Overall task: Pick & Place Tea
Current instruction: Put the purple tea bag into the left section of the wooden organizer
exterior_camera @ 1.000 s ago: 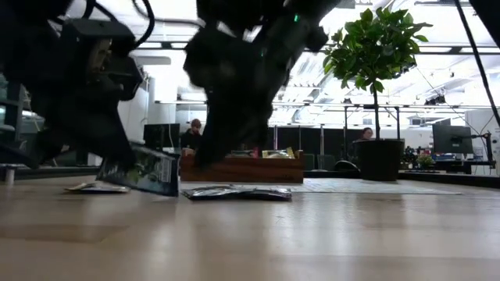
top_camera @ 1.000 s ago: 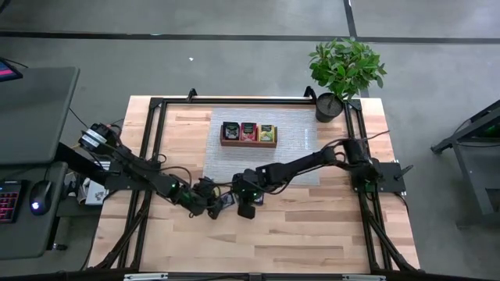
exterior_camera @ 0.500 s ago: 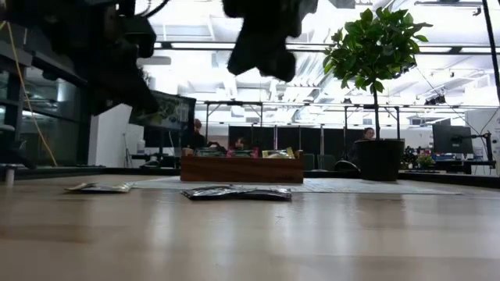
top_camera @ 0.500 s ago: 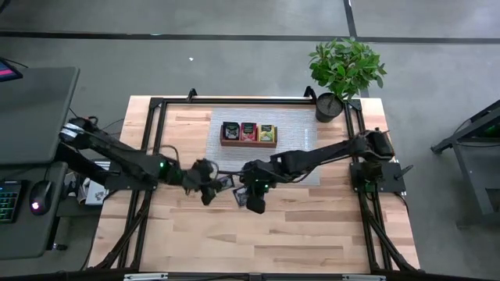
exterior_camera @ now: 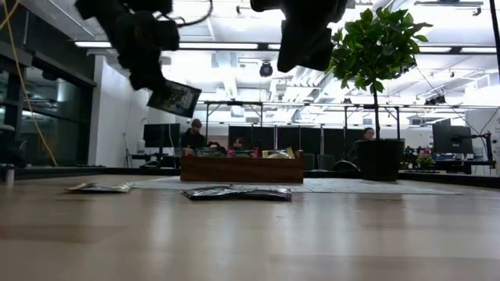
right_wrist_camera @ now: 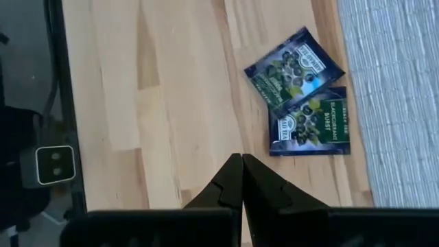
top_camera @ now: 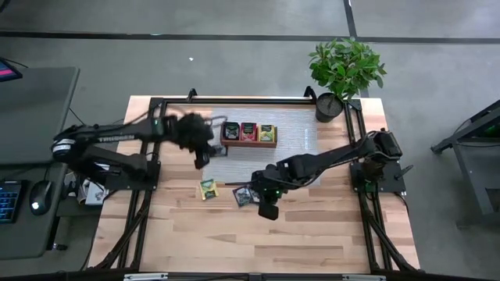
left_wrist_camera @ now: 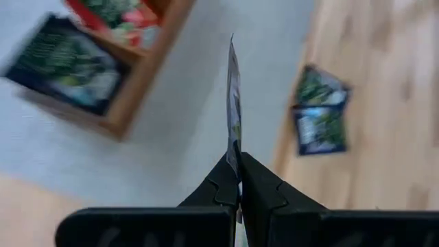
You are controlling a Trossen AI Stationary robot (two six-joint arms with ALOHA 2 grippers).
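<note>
Dark fingers of the left gripper (left_wrist_camera: 234, 180) pinch a tea packet (left_wrist_camera: 233, 103) by its edge, the packet standing edge-on between the pressed tips in the left wrist view. Seen from above, that gripper (top_camera: 201, 153) hangs over the grey woven mat (top_camera: 301, 133), just beside the wooden tray (top_camera: 249, 143), with the packet raised clear of the table; the low view shows the packet (exterior_camera: 174, 97) tilted in the air under the left arm. The tray's three compartments hold a dark packet (top_camera: 231, 130), a red packet (top_camera: 248, 131) and a yellow-green packet (top_camera: 267, 132).

Nearer the front of the table, the right gripper (right_wrist_camera: 235, 180) hovers with its fingers pressed together and nothing between them. On the wooden tabletop (right_wrist_camera: 164, 103) below it lie two dark packets (right_wrist_camera: 302, 92), touching each other and lying against the mat's edge. The high view places this pair (top_camera: 244, 194) just beside the right gripper (top_camera: 267, 209), with a lone yellow-green packet (top_camera: 207, 189) lying flat nearby on the bare wood. A potted plant (top_camera: 344, 72) stands at the table's far right corner.
</note>
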